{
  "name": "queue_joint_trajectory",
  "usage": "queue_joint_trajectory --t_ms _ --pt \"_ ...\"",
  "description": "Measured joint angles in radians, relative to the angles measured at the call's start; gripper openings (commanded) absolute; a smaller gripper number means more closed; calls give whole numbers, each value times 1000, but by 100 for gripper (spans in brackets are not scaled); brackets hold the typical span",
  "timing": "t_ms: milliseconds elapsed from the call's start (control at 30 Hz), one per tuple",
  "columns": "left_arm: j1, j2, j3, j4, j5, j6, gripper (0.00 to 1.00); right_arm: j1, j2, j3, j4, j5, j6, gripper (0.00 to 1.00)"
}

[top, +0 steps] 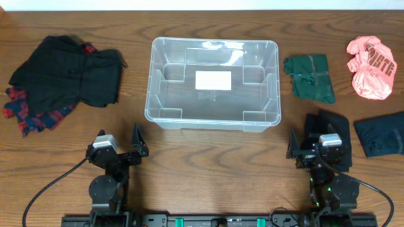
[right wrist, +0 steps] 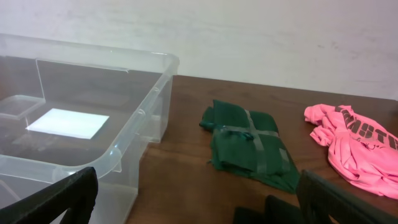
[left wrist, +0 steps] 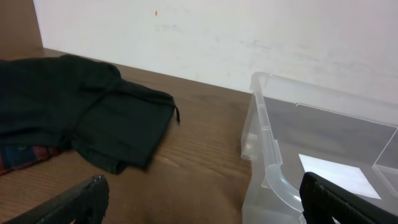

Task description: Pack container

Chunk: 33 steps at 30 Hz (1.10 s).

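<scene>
The clear plastic container (top: 165, 101) stands mid-table, with only a white label (top: 213, 80) showing on its bottom. It also shows in the left wrist view (left wrist: 273, 162) and the right wrist view (right wrist: 134, 134). My left gripper (top: 120, 148) is open and holds nothing, near the front edge, left of the container. My right gripper (top: 315, 146) is open and holds nothing, at the front right, beside a black garment (top: 328, 126). A black and plaid clothes pile (top: 63, 79) lies at the left, also in the left wrist view (left wrist: 74, 112).
A folded green garment (top: 309, 77) lies right of the container, also in the right wrist view (right wrist: 249, 146). A pink shirt (top: 371, 66) is at the far right, also in the right wrist view (right wrist: 351, 149). A dark navy garment (top: 380, 135) lies at the right edge.
</scene>
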Motion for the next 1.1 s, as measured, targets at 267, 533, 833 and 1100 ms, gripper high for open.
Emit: queue_joint_trajectory --t_ms 267,533,833,1100 --pt "0 0 0 0 0 0 98 0 0 0 0 0 0 99" --pt "0 0 0 0 0 0 98 0 0 0 0 0 0 99" --pt "0 3 8 -6 49 -13 98 0 0 0 0 0 0 99" --pt "13 265 288 -105 5 -29 98 0 -1 0 0 0 0 99"
